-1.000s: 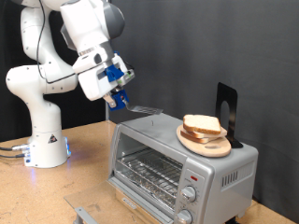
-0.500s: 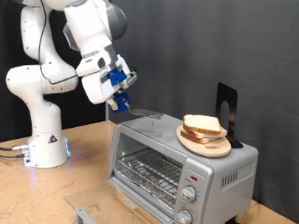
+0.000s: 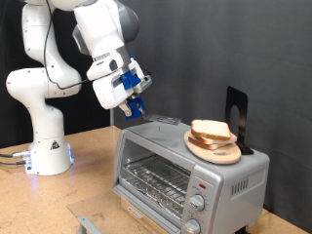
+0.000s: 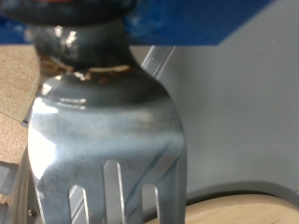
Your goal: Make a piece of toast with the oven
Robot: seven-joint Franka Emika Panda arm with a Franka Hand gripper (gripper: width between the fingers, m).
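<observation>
Moved toward the exterior view's right since a second ago, gripper (image 3: 136, 102) shut on a metal spatula (image 3: 161, 119), flat slotted blade (image 4: 103, 159) filling the wrist view. Blade tip hovers just above the oven (image 3: 190, 166) top. Beyond the tip, toast (image 3: 212, 131) sits stacked on a wooden plate (image 3: 209, 151) on the oven's top, apart from the spatula.

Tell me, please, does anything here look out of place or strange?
Only one thing: the wooden plate with two bread slices sits on top of the oven. The gripper holds a metal spatula over the oven's top. The oven door is open.
</observation>
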